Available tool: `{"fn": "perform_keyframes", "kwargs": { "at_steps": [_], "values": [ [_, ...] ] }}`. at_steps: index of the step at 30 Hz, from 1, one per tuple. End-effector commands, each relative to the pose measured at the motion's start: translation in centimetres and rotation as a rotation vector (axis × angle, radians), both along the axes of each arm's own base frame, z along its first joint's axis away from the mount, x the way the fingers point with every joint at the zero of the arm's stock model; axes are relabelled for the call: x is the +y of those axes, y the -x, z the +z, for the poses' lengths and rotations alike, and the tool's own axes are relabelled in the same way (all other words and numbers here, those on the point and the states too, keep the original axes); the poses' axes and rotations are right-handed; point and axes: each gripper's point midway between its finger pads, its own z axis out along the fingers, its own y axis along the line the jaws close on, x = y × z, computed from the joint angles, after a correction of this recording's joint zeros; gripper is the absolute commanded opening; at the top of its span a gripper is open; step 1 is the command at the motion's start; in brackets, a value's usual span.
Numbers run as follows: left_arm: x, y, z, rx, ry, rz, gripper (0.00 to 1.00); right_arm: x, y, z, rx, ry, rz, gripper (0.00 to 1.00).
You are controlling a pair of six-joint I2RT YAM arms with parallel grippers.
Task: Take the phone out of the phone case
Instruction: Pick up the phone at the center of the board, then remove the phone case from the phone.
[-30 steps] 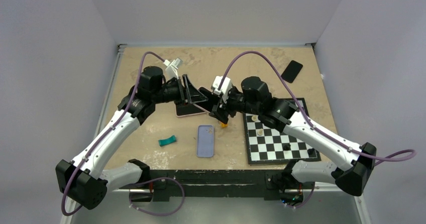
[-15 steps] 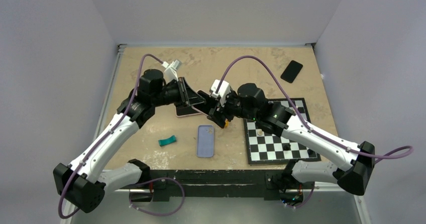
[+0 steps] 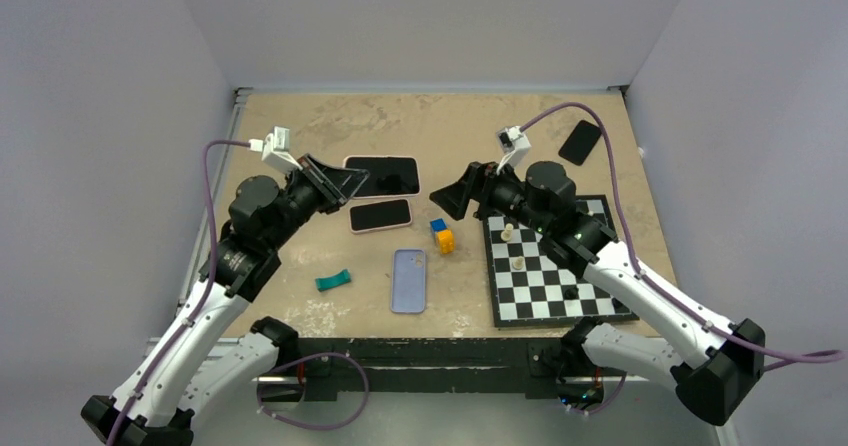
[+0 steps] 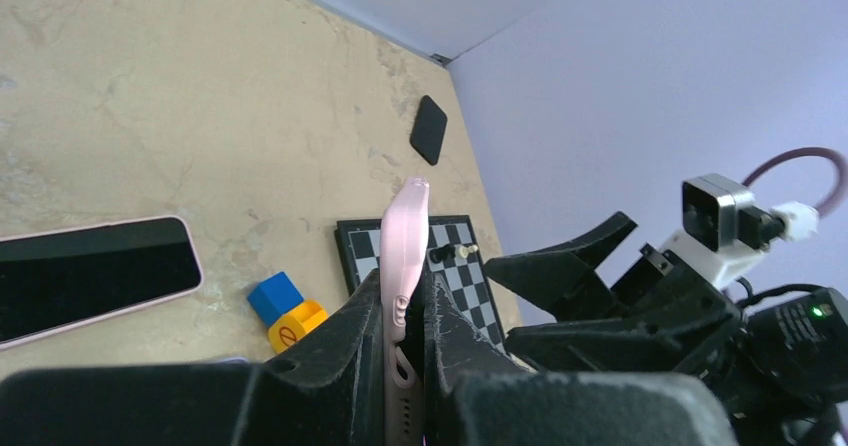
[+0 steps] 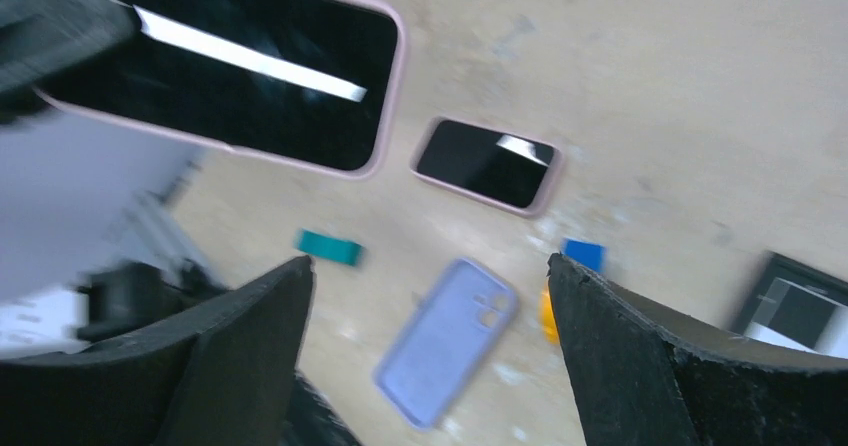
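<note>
Two sets of jaws logged.

Left jaws: pressed together on the phone (image 3: 385, 175) in its pink case (image 4: 407, 228). The fingers (image 4: 352, 344) clamp one on each face at a short end. The phone is held off the bench (image 3: 450, 116), screen up and roughly level, with its free end pointing toward the right arm. The left wrist view shows only the case's side edge, with its buttons, standing between the fingers.

Right jaws: spread wide with nothing between them, fingers (image 5: 232, 358) in the air. They face the phone's free end, near it but not touching.

Outward on the bench:
- A second pink-edged phone (image 3: 380, 215) lies flat, screen up, just on the near side of the held one in the top view.
- A blue cube (image 3: 437, 226) and an orange cube (image 3: 446, 241) touch each other between that phone and the chessboard (image 3: 530, 296).
- The chessboard sits under the right arm and carries a few scattered pieces, pale and dark.
- A lilac case (image 3: 408, 279) lies open side up toward the near edge. Nothing is inside it.
- A teal piece (image 3: 332, 281) lies to the left of the lilac case, apart from it.
- A black phone (image 3: 581, 142) lies at the far right corner, well apart from everything else.
</note>
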Motion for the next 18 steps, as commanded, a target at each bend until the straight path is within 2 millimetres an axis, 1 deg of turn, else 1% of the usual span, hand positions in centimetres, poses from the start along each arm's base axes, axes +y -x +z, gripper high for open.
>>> {"fn": "perform_keyframes", "kwargs": {
  "at_steps": [1,3,6,8,10,12,14,18],
  "values": [
    [-1.6,0.9,7.1,-0.186,0.235,-0.096,0.00,1.5,2.1,5.7,0.104,-0.427,0.193,0.89],
    [-2.3,1.3,7.5,-0.191,0.289,-0.148,0.00,1.2,1.8,6.0,0.113,-0.491,0.193,0.89],
    [-2.8,1.6,7.7,-0.194,0.363,-0.184,0.00,1.6,1.5,5.4,0.152,-0.518,0.195,0.88],
    [-3.1,1.7,7.7,-0.182,0.385,-0.203,0.00,1.8,1.5,5.5,0.163,-0.554,0.211,0.86],
    [-3.5,1.9,7.5,-0.174,0.416,-0.234,0.00,1.8,1.4,5.9,0.161,-0.606,0.210,0.82],
    [-3.8,2.0,7.6,-0.171,0.445,-0.255,0.00,2.0,1.3,6.4,0.161,-0.653,0.220,0.75],
    [-3.9,2.1,7.8,-0.182,0.467,-0.267,0.00,2.1,1.1,7.3,0.143,-0.691,0.231,0.66],
    [-3.9,2.5,7.9,-0.202,0.495,-0.276,0.00,3.0,1.1,8.7,0.121,-0.744,0.271,0.40]
  ]
}}
